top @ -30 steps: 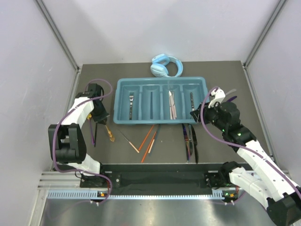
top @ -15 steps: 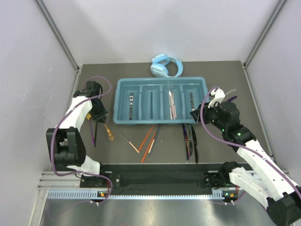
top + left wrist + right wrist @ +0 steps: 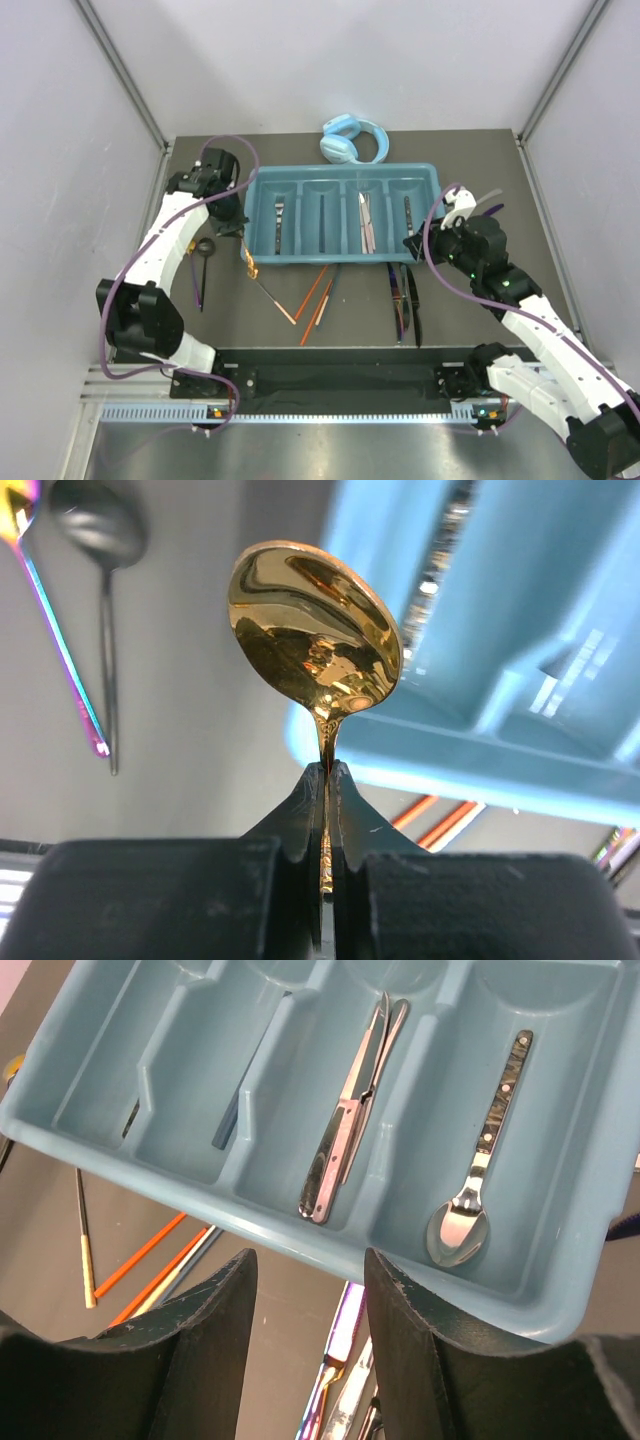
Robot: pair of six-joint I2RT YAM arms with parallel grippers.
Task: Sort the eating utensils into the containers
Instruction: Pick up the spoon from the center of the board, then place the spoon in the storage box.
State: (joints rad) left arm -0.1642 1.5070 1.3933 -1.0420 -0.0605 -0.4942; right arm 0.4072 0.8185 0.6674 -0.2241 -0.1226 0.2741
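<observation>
My left gripper [image 3: 327, 770] is shut on the thin neck of a gold spoon [image 3: 312, 645], whose bowl sticks out beyond the fingertips. In the top view that gripper [image 3: 243, 243] holds the gold spoon [image 3: 250, 268] off the table at the near left corner of the teal tray [image 3: 340, 170]. My right gripper [image 3: 305, 1260] stands open and empty over the tray's near right edge [image 3: 300, 1235], seen from above as the right gripper [image 3: 412, 243]. The tray holds a fork [image 3: 279, 215], knives [image 3: 345, 1140] and a silver spoon [image 3: 470, 1210].
Orange chopsticks [image 3: 315, 295] and a thin stick [image 3: 275, 298] lie before the tray. Dark and purple knives [image 3: 405, 300] lie at the near right. A dark spoon [image 3: 100, 525] and an iridescent utensil [image 3: 60, 650] lie left. Light blue headphones [image 3: 350, 140] sit behind the tray.
My left gripper has lifted the gold spoon off the table and carried it right, up to the tray's near left corner, uncovering the dark spoon. The right arm has not moved.
</observation>
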